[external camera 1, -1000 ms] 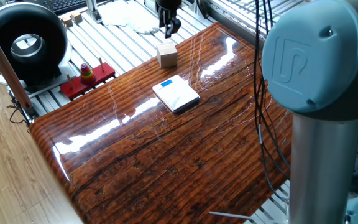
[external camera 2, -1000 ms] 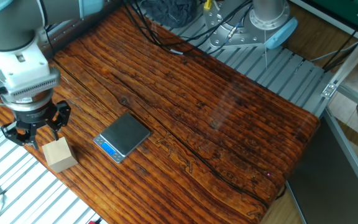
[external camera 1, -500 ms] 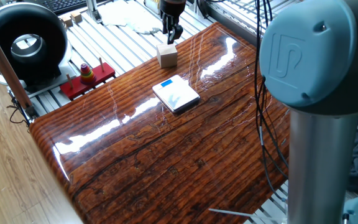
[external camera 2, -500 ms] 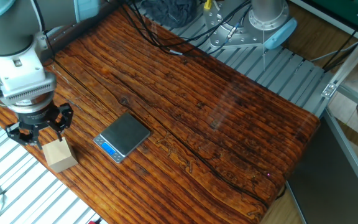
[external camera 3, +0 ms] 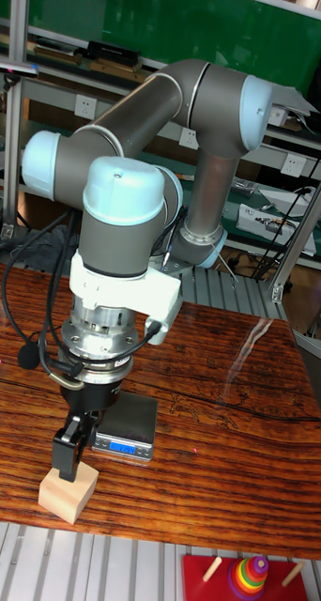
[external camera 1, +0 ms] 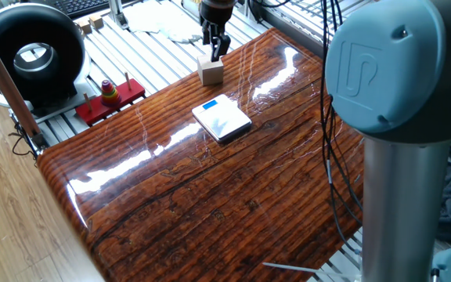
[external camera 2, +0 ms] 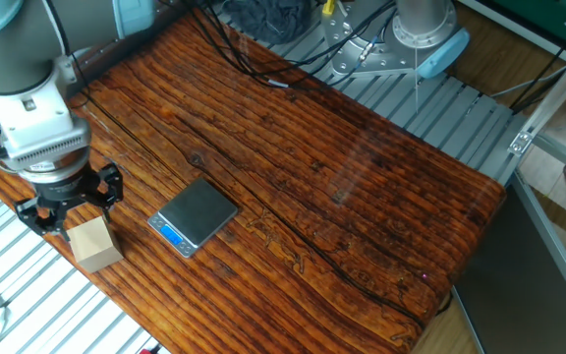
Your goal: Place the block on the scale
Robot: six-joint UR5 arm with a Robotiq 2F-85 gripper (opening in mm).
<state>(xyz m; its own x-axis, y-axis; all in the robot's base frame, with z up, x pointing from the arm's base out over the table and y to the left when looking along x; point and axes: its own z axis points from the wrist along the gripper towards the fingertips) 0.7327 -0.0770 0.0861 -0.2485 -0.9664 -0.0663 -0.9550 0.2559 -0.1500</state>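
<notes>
Reaching down, the hand (external camera 2: 67, 209) sits right over the block (external camera 2: 94, 243), fingers apart, not gripping yet. The block is on the table (external camera 2: 362, 187) beside the scale (external camera 2: 196, 215); lifting and placing are left.

Small tan wooden cube (external camera 1: 211, 71): near my wooden worktop's (external camera 1: 233, 196) edge. Thin square dark grey scale (external camera 1: 221, 118): just inward, apart. My gripper (external camera 1: 215, 48): directly above the cube.
</notes>
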